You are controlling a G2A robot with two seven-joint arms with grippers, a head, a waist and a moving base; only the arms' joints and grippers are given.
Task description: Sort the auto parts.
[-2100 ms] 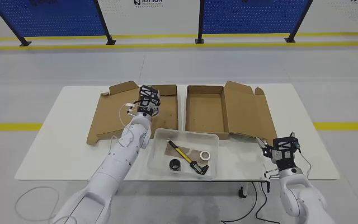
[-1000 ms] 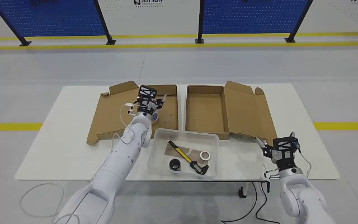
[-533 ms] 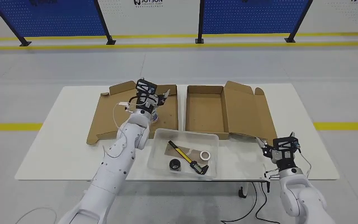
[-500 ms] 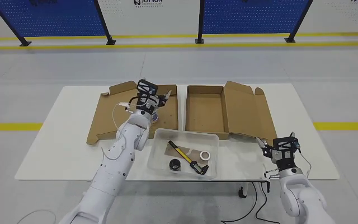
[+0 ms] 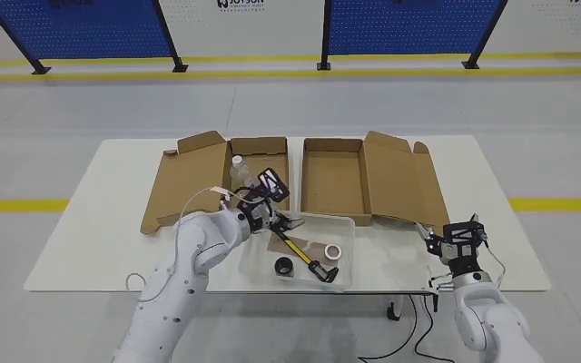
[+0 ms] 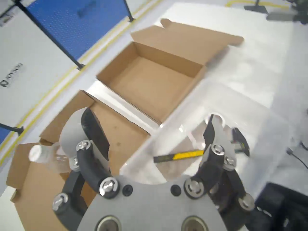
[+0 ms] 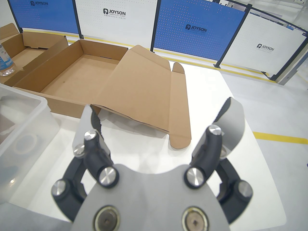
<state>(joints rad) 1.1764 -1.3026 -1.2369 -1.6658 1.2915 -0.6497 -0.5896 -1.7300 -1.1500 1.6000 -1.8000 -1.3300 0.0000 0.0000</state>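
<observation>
A clear plastic bin [image 5: 257, 220] at the table's front holds a yellow-and-black tool [image 5: 291, 244], a black ring [image 5: 284, 267] and a white tape roll [image 5: 334, 250]. My left gripper [image 5: 283, 217] hangs open over the bin's back left corner, nothing between its fingers [image 6: 94, 131]. The yellow tool [image 6: 179, 155] lies just beyond them. A clear bottle [image 5: 238, 169] stands upright in the left cardboard box [image 5: 275, 186]. Off at the front right, my right gripper [image 5: 427, 238] is open and empty above the table, its fingers [image 7: 232, 111] facing the right box [image 7: 79, 73].
The right cardboard box [image 5: 333, 181] is open with its lid flap [image 5: 399, 181] lying flat toward my right gripper. The left box's lid [image 5: 186, 186] lies open to the left. White tabletop [image 5: 109, 227] runs free at both ends.
My left arm has swung from above the left box over to the bin's back corner. I have let go of the bottle, which now stands in the left box. The right arm has not moved.
</observation>
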